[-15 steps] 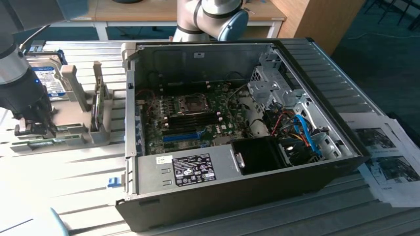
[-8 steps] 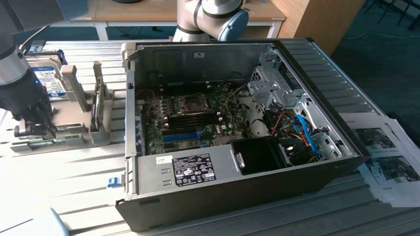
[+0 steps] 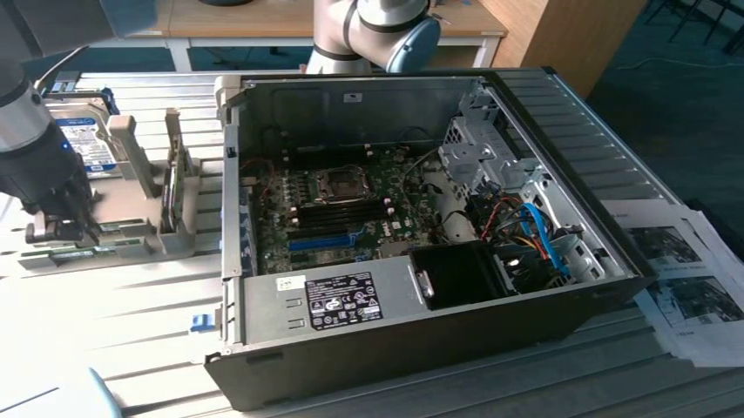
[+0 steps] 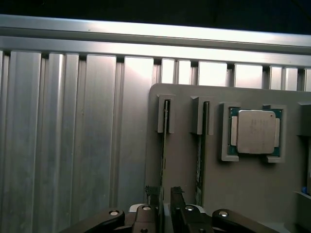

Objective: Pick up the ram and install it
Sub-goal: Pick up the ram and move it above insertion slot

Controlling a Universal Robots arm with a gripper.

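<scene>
Showing the gripper (image 3: pixel 56 228) hanging low at the exterior view's left, over the near end of the grey holder (image 3: pixel 131 233) and well apart from the open computer case (image 3: pixel 395 348). Presenting the jaws parted by a narrow gap in the wrist view, the gripper (image 4: pixel 164 201) standing with one finger (image 4: pixel 178 199) on either side of the upper edge of the ram (image 4: pixel 165 145); leaving contact with the board impossible to tell. Locating the ram on edge in the holder (image 4: pixel 243 194) slot nearest the bare ribbed table (image 4: pixel 73 145). Marking a second stick (image 4: pixel 199 160) on edge in the neighbouring slot, just beside the ram and parallel to it, and a square silver processor (image 4: pixel 255 131) lying flat in a framed recess beyond that. Showing, in the exterior view, a hard drive (image 3: pixel 87 144) with a blue-white label at the far side of the holder, beside the arm (image 3: pixel 30 131). Exposing the motherboard (image 3: pixel 337 213) inside the case. Resting on the ribbed metal table (image 3: pixel 117 348), with printed papers (image 3: pixel 686 279) near the case at the exterior view's right.
</scene>
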